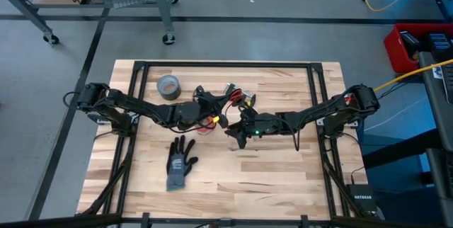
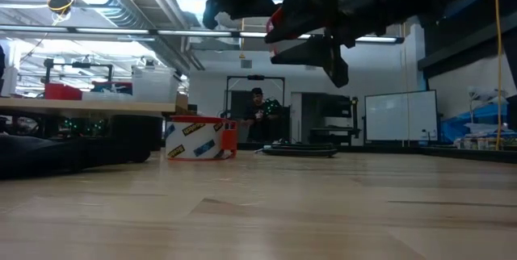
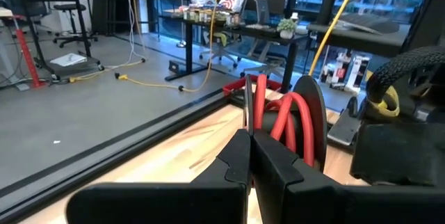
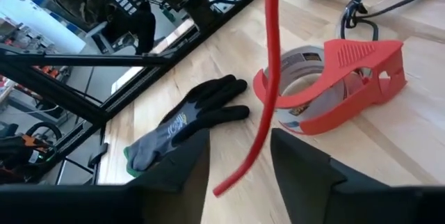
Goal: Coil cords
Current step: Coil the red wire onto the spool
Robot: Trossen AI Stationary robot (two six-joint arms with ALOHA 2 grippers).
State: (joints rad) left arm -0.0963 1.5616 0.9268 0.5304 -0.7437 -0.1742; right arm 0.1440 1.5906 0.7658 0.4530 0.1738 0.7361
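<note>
Right wrist view: my right end effector [image 4: 240, 165] stands wide around the hanging red cord [image 4: 268, 85]; left end effector [image 3: 249, 156] pinches the rim of that cord's reel above the tabletop [image 1: 283, 178].

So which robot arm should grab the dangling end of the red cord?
Probably the right. Its open end effector already sits either side of the red cord. The left end effector is shut on the rim of that cord's reel.

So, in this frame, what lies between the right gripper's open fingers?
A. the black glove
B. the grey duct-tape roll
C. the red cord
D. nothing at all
C: in the right wrist view the red cord hangs down into the gap between the right gripper's spread fingers, with the glove lying on the table beyond.
</note>
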